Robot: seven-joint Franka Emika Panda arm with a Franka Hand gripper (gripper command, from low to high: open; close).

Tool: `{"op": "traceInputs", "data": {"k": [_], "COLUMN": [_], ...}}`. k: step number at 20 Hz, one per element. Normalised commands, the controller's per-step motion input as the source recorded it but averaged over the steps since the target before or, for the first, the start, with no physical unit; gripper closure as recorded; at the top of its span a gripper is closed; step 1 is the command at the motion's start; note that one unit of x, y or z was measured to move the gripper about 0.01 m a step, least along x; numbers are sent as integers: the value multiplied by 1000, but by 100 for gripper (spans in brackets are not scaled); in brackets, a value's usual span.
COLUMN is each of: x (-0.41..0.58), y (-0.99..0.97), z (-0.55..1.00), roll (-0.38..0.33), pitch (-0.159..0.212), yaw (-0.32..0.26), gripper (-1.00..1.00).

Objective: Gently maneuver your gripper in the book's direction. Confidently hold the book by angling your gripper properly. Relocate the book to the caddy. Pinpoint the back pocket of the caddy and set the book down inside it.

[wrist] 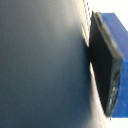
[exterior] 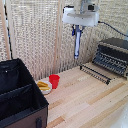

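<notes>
Pale wood planks make up the table, backed by woven bamboo screens. At the exterior view's left the caddy sits on the table, a big black fabric box with its top open and inner dividers showing; which strip is the back pocket I cannot pick out at this size. At the exterior view's right stands a black toaster oven, door dropped open, with a wire rack lying in front of it. Near the caddy, a red cup stands just beside a small plate holding something yellow. High above the table hangs the gripper — clamped on the book, which hangs edge-on and upright, well clear of the caddy. In the wrist view the book fills most of the frame as a dark blurred surface, with one blue-tipped finger pressed against it.
</notes>
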Motion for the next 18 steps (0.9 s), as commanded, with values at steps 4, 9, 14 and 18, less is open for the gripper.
{"op": "traceInputs", "data": {"k": [4, 9, 14, 18], "x": [0, 0, 11, 22], "y": [766, 758, 688, 624], "z": [0, 138, 629, 766], "roll": [-13, -15, -32, -51], "pitch": [0, -13, -58, -81], "yaw": [-174, -168, -169, -190], "gripper": [100, 100, 100, 100]}}
